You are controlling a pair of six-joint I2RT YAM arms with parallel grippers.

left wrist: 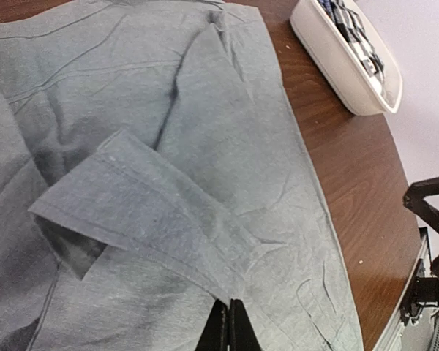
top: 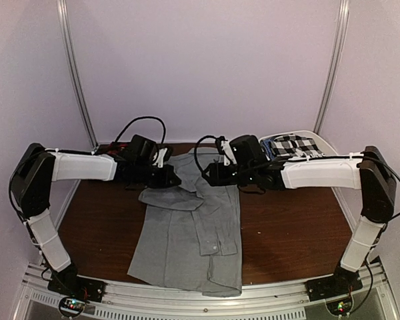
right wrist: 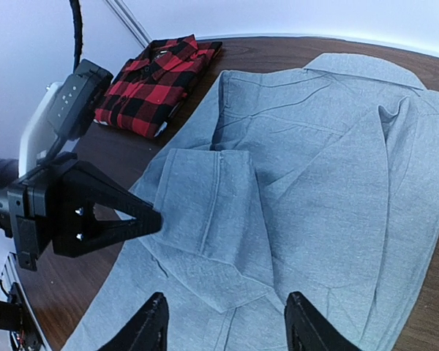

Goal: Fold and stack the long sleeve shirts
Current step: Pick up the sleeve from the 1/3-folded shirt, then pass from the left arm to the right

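Observation:
The light grey shirt [top: 190,230] lies spread on the brown table, collar at the far side, with one sleeve folded across its chest. My left gripper [top: 174,179] is shut on the edge of that sleeve [left wrist: 157,212], pinching a fold of cloth at its tips [left wrist: 230,325]. My right gripper [top: 211,175] is open and empty, hovering over the folded sleeve [right wrist: 219,219]; its fingertips [right wrist: 152,322] straddle the cloth without touching it. The left gripper's tip [right wrist: 143,219] shows at the sleeve's cuff edge. The red-and-black plaid shirt [right wrist: 157,80] lies folded at the far left of the table.
A white bin [top: 322,142] holding black-and-white checked cloth stands at the back right; it also shows in the left wrist view [left wrist: 336,62]. Bare brown table [top: 287,227] lies right of the grey shirt, and more [top: 97,227] lies left. White walls enclose the table.

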